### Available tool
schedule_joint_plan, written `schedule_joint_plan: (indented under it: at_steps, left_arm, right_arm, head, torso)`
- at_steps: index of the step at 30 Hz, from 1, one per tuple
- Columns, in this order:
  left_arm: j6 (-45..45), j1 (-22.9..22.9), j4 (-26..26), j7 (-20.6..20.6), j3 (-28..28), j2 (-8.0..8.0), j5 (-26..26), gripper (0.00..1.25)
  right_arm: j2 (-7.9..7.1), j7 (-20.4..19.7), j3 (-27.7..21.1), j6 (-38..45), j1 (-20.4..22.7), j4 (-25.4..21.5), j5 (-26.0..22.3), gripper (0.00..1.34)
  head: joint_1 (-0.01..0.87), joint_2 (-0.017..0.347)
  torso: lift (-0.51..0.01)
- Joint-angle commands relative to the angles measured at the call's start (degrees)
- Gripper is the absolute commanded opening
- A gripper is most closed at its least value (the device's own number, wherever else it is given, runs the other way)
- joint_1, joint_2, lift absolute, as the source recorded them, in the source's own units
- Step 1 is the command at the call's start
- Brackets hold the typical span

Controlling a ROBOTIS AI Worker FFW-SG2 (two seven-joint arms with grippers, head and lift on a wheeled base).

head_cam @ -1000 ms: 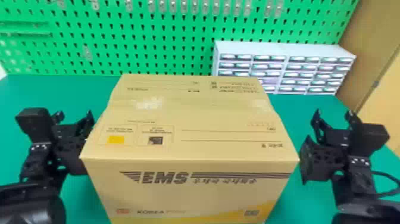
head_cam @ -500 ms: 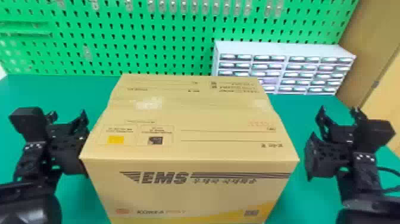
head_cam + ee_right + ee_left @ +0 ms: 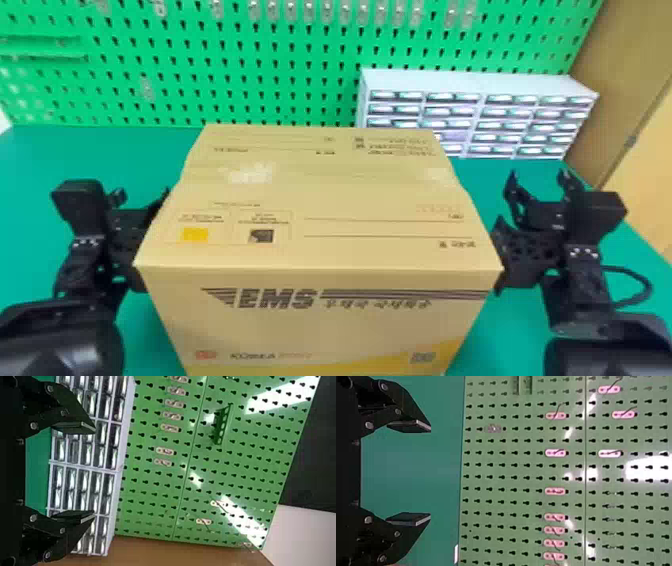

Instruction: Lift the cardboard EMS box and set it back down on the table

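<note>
Head view has the cardboard EMS box (image 3: pixel 320 220) square in the middle, upright in front of the robot, its printed front facing the camera. Its bottom edge is cut off, so honestly I can't tell whether it's resting on the green table (image 3: pixel 90 155) or not. Left gripper (image 3: pixel 144 192) is at the box's left side, partly tucked behind it, and the right gripper (image 3: pixel 538 175) is over on the right side, fingertips pointing away from the camera. Both sit right up by the cardboard (can't swear to actual contact on either side, tbh).

Left wrist view shows the left gripper (image 3: pixel 430 473) with its fingers spread wide, nothing between them. Same deal in the right wrist view: right gripper (image 3: pixel 94 471) has its fingers well apart, nothing pinched.

Behind the box there's a green pegboard (image 3: pixel 200 85) with a row of small clear holders (image 3: pixel 327 9) near the top, plus a pale drawer unit (image 3: pixel 470 81) standing at the back right. Brownish panel (image 3: pixel 627 65) on the far right, too.
</note>
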Motion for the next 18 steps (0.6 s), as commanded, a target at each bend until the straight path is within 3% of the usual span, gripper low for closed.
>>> schedule_joint_plan:
  at_steps: [1,18]
  left_arm:
    - [0.1,-0.2,0.7,-0.1,-1.5,0.0,0.6,0.79]
    - [0.5,-1.0,0.9,-1.4,-5.7,0.0,2.8,0.79]
  right_arm:
    - [0.03,0.0,1.2,-0.4,-0.3,0.4,0.0,0.83]
    - [0.74,0.0,6.9,-0.8,-2.9,1.7,-0.7,0.83]
  head:
    - [0.678,-0.014]
    - [0.678,-0.014]
  torso:
    - [-0.092]
    - [-0.092]
